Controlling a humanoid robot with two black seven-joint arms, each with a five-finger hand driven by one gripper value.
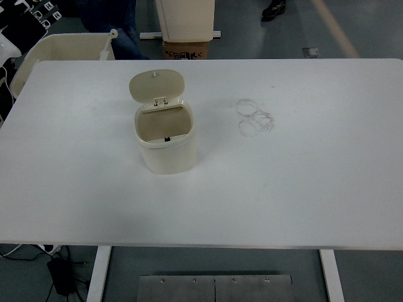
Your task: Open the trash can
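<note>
The trash can [165, 141] near the desk's [302, 189] far-left edge stands with lid [156, 86] up; job looks done, one hand visible

White table [302, 189] on grey floor [264, 38], cream bin [63, 47] & cardboard box [186, 50] behind.

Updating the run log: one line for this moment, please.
trash can: upright on table | lid: open | hands: one in view
</note>
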